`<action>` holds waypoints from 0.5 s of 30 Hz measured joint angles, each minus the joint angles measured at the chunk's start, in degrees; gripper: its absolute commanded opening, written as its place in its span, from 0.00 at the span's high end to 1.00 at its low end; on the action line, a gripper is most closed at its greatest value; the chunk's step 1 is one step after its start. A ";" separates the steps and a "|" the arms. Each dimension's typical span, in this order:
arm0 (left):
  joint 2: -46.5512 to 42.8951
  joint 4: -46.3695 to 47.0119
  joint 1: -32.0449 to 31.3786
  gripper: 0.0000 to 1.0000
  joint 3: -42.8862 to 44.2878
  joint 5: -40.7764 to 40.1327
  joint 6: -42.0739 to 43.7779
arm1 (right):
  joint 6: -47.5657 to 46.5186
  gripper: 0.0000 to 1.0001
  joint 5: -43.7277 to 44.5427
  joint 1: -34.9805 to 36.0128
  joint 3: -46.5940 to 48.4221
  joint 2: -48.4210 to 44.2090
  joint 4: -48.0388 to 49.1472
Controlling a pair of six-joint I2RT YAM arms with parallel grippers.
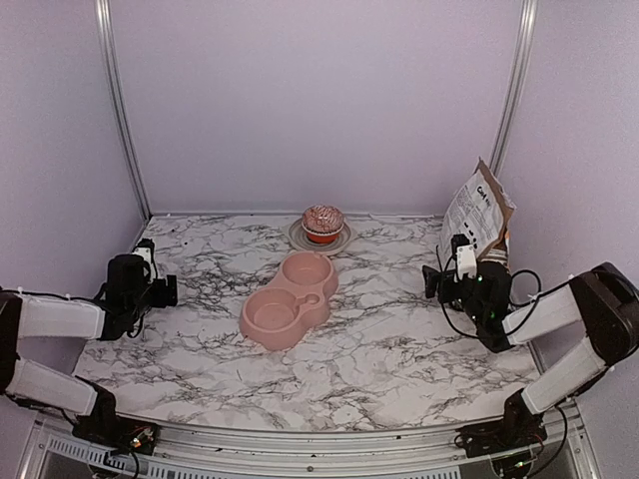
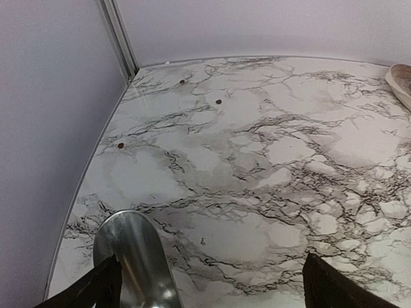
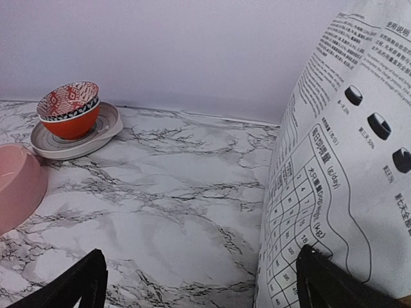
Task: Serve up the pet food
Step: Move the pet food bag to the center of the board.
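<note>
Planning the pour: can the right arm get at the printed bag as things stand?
Probably yes: the right gripper is open, the bag stands close on its right, and nothing lies between them, though it must turn toward it.

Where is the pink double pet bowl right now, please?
In the top view the pink double bowl sits near the middle of the marble table, just on the near side of the red bowl on its plate.

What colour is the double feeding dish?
Pale pink; the double dish shows best in the top external view.
</note>
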 measured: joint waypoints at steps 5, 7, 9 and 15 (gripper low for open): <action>7.72 10.97 6.78 0.01 -3.15 3.32 0.00 | -1.90 0.00 -2.95 -5.66 -2.45 2.86 7.63; 10.29 15.67 9.14 0.01 -4.28 4.72 0.00 | -2.64 0.00 -3.96 -7.69 -3.34 3.91 10.54; 12.00 19.41 10.78 0.01 -5.07 5.86 0.02 | -3.19 0.00 -4.83 -9.25 -4.07 4.76 12.96; 15.08 29.14 13.73 0.01 -6.40 8.72 0.02 | -4.28 0.00 -6.60 -12.57 -5.53 6.47 17.94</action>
